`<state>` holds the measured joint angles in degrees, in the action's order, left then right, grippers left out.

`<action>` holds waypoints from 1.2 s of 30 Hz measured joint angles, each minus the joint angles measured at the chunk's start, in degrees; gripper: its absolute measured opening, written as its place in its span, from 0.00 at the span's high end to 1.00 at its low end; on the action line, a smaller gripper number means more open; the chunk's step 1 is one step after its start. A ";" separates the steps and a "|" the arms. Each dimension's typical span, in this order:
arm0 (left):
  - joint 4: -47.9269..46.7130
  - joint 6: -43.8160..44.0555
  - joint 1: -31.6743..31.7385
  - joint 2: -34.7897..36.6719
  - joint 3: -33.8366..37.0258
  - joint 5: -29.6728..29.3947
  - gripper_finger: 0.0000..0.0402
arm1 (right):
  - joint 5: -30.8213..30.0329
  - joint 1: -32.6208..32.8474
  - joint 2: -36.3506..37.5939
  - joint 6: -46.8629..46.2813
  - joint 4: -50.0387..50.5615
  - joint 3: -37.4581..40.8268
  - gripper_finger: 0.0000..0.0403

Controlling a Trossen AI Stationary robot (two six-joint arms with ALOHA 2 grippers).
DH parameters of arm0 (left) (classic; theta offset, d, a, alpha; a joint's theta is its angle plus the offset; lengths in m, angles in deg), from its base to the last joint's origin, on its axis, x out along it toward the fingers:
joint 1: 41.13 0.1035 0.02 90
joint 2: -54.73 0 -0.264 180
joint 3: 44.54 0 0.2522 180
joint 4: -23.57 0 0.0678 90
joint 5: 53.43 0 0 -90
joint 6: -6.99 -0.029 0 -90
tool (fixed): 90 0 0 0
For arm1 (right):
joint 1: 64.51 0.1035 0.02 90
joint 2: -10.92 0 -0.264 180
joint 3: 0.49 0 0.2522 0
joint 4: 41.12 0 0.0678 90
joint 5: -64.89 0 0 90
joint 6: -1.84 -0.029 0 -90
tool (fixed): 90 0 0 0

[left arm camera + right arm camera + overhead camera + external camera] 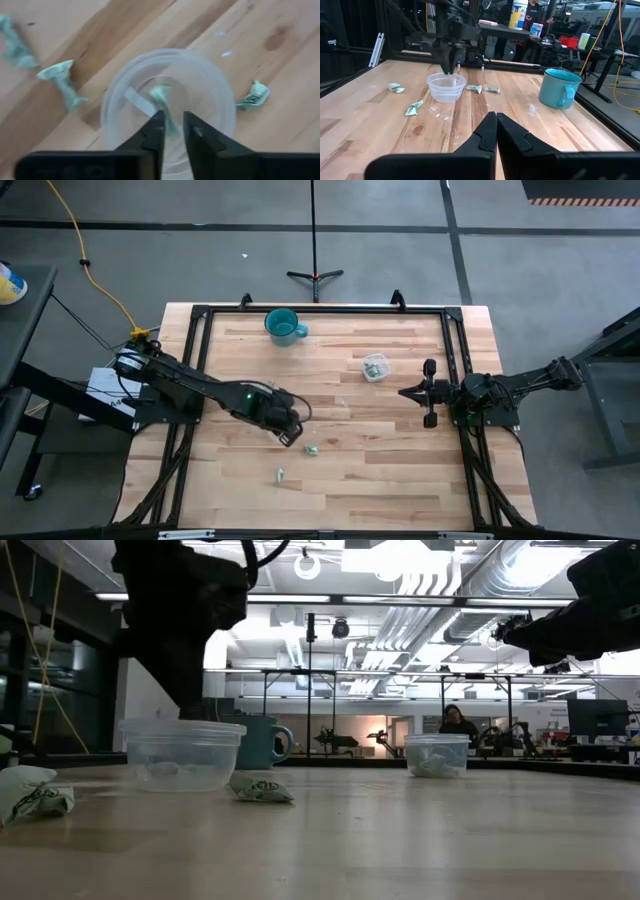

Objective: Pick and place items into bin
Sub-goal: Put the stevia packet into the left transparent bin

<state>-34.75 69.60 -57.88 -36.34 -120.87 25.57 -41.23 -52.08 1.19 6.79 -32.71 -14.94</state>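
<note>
My left gripper [172,116] hangs over a clear plastic bowl [210,85], fingers pointing down into it, opening above a small crumpled pale green piece [161,95]. In the high view the gripper [292,435] covers this bowl. More green pieces lie flat on the wood around it [62,82] [255,96] [312,450] [281,475]. A second clear bowl [375,367] stands on the table with pieces inside. My right gripper [496,120] is shut on nothing and waits at the table's right side [408,392]. My left gripper lets go of the green piece from above, pointing down. The piece is loose below the fingertips, over the bowl's inside. I cannot tell whether it touches the bowl's floor.
A teal mug [285,327] stands near the far edge. A dark frame [320,310] runs around the tabletop. Bare wood lies between the two bowls and along the near edge. A person [455,725] sits in the room beyond the table.
</note>
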 joint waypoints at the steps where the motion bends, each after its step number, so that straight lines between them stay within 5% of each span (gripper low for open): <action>1: 0.75 -0.83 0.00 0.00 0.00 0.21 0.69 | 0.00 0.00 0.00 0.00 -0.02 0.00 1.00; 11: 15.38 -9.04 -3.92 0.00 -0.02 14.10 0.43 | 0.00 0.00 0.00 0.00 -0.02 0.00 0.99; 22: 17.47 -2.94 -16.44 -3.07 0.43 5.73 0.42 | 0.00 0.00 0.00 0.00 -0.02 0.00 0.99; 36: 17.66 9.52 -16.26 -11.14 0.37 10.51 0.42 | -0.02 0.00 -0.42 0.00 0.00 0.00 0.99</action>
<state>-17.09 79.12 -74.14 -47.47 -120.50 36.08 -41.25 -52.08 0.77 6.79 -32.71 -14.94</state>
